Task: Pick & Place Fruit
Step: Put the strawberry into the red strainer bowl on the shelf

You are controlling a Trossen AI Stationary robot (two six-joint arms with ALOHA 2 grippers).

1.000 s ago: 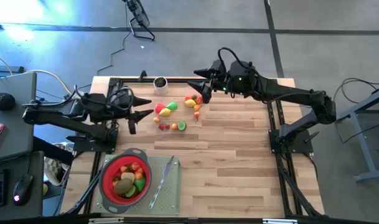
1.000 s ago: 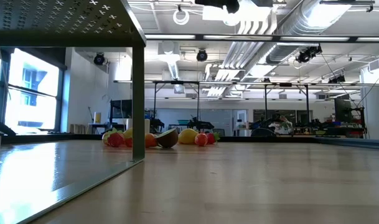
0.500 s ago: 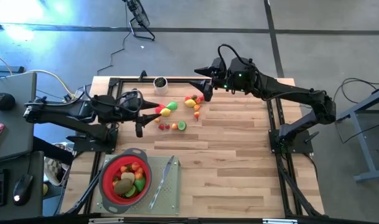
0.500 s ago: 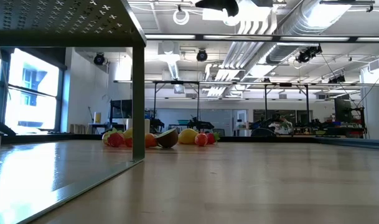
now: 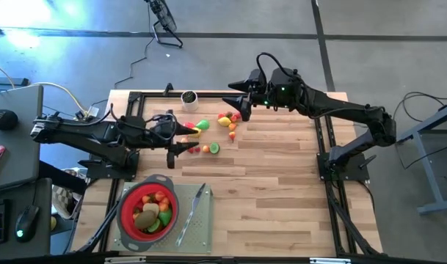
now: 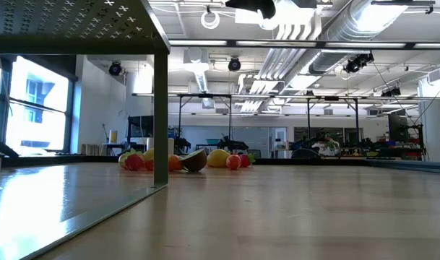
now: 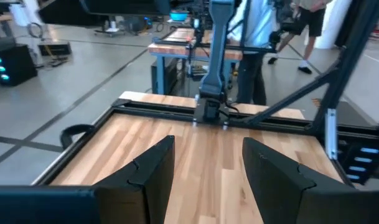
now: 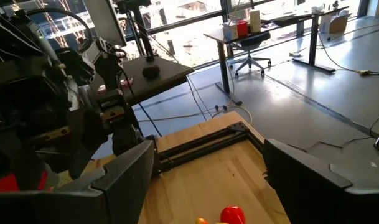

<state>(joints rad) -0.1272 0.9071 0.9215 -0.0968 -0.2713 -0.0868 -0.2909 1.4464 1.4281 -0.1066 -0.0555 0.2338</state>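
The step in hand was the reach for another piece. The loose fruit (image 5: 208,132) lay in a scatter toward twelve o'clock on the surface (image 5: 282,191), while several pieces already sat in the red strainer (image 5: 123,213) at about seven o'clock, a grey knife (image 5: 194,213) just beside it. The left claw (image 5: 180,138) hung at the nine o'clock edge of the scatter, its jaws parted and holding nothing. The right claw (image 5: 234,94) waited at the twelve o'clock edge, jaws wide and empty too. The next move likely called for the left claw to drop over the nearest red or yellow piece and close.
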